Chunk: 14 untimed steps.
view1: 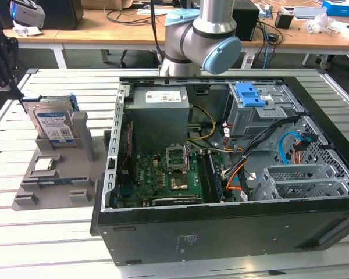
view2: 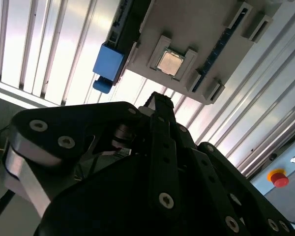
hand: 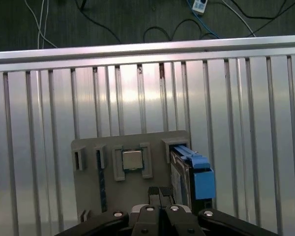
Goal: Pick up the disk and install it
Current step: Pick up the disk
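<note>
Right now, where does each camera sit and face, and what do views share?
Exterior view: off the arm, looking down at the case, disk and arm.
First wrist view: on the wrist, looking down on the disk, with the gripper.
Second wrist view: on the wrist, looking past the gripper at the chip.
Shared: all show the disk; both wrist views show the chip.

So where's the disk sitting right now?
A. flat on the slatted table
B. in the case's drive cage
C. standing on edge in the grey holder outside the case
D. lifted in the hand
C: the disk stands on edge in a slot of the grey holder, to the exterior view's left of the open computer case.
</note>
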### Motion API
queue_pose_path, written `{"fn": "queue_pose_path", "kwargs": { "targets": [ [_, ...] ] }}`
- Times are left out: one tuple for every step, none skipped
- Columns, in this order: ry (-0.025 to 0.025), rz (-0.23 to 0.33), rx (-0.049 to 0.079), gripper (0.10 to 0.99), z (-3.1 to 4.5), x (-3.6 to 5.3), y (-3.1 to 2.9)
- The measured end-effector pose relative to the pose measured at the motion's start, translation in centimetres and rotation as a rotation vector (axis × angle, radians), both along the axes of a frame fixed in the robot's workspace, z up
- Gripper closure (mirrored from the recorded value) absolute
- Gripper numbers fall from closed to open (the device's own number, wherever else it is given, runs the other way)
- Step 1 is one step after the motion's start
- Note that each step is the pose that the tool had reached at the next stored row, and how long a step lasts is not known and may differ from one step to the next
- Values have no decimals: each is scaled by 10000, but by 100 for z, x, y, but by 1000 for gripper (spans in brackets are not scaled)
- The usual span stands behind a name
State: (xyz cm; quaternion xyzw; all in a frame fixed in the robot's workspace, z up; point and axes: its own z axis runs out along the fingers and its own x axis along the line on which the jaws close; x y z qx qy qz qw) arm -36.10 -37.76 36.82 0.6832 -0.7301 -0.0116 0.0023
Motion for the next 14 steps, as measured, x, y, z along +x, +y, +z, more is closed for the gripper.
{"fn": "queue_pose_path", "kwargs": {
  "targets": [
    [0,1,0,973,0,0,0],
    [0,3,0,918,0,0,0],
    [0,5,0,855,0,0,0],
    [0,6,0,792,0,0,0],
    [-1,7,0,792,0,0,0],
    [0,8,0,729,0,0,0],
    [0,8,0,671,0,0,0],
    [0,11,0,612,0,0,0],
    [0,13,0,549,0,0,0],
    [0,13,0,486,-7,0,43],
    [0,11,0,486,-33,0,146],
    [1,13,-2,486,-64,0,213],
    [-1,13,-8,486,-103,2,281],
    [0,12,-13,486,-122,2,316]
  ]
}}
